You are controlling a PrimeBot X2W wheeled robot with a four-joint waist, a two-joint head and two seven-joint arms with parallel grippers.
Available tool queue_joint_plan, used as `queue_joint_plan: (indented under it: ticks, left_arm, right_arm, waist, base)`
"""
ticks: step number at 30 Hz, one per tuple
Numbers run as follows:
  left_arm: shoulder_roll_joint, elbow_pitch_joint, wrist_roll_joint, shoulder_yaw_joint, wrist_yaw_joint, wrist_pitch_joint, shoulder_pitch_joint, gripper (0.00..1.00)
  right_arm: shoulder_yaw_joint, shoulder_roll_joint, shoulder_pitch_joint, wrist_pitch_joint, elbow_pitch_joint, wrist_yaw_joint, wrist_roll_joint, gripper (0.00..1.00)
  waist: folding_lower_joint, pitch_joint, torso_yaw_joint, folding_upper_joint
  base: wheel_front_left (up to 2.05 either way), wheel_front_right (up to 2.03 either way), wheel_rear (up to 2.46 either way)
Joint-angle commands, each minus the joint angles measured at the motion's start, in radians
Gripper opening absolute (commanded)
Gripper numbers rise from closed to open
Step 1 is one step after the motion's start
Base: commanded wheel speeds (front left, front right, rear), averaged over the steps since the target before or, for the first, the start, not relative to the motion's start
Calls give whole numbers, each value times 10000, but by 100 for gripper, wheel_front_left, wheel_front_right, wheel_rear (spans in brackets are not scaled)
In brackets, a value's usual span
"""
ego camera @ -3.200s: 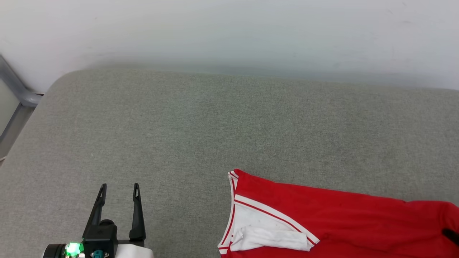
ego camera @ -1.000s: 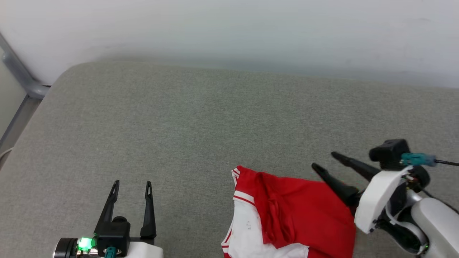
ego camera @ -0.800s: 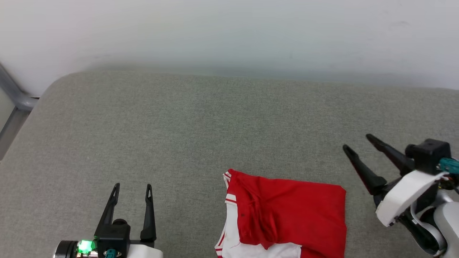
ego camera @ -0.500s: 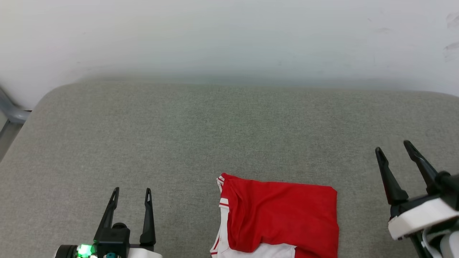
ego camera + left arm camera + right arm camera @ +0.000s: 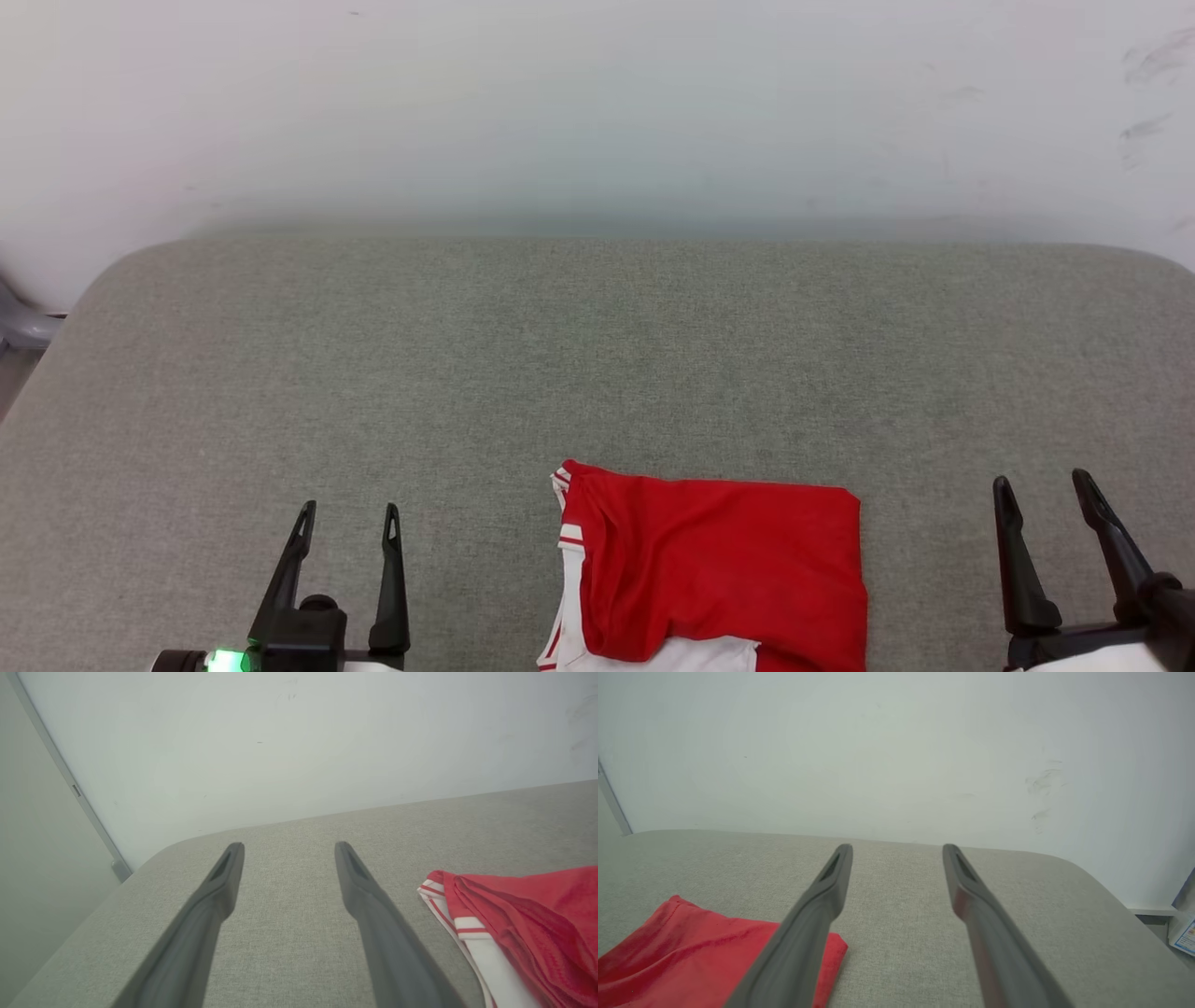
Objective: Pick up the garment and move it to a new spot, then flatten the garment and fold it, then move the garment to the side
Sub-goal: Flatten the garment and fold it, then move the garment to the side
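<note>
**A:** Where do your left jaws stand?

**B:** Low at the left over the worktop (image 5: 560, 355), parted and empty, pointing toward the wall (image 5: 597, 112). The garment (image 5: 719, 569) lies to their right, apart from them, with bare grey cloth between.

**A:** And the garment itself?

**B:** It lies at the near middle of the worktop, folded into a red block. Its striped white trim faces your left jaws and its plain red edge faces the right jaws. Its near end runs off the bottom of the head view, so you cannot tell its long axis for sure.

**A:** The right jaws?

**B:** Low at the right, released too, holding nothing and clear of the cloth. In the right wrist view the red corner sits just beside the inner finger, so I judge that arm slightly nearer.

**A:** So the coming move?

**B:** Likely shifting it aside. You reach inward from either hand, since it lies between both jaws.
</note>
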State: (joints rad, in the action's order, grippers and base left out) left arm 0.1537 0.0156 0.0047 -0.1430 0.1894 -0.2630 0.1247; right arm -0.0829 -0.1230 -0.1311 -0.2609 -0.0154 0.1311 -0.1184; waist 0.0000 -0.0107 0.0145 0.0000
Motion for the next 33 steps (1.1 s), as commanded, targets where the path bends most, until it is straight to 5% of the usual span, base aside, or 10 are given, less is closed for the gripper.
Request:
queue_joint_plan:
  ticks: [1, 17, 26, 33]
  left_arm:
    - [65, -56, 42, -7, 56, -22, 100, 100]
    - [141, 10, -66, -109, 210, -22, 13, 100]
    - [122, 40, -110, -177, 169, -22, -105, 100]
    - [162, 86, -113, -220, 132, -22, -225, 100]
  right_arm:
    - [-62, 151, -233, -49, -165, -9, 86, 100]
    - [-122, 469, -389, -45, -233, -9, 260, 100]
    - [286, -721, 973, 498, -335, -9, -376, 100]
    - [1916, -2202, 2760, 3667, -190, -9, -1951, 100]
  waist:
    - [0, -2, -14, 0]
    - [0, -40, 6, 0]
    - [0, 46, 145, 0]
    - [0, 152, 243, 0]
  base:
    - [0, 0, 0]
    - [0, 0, 0]
    - [0, 0, 0]
    - [0, 0, 0]
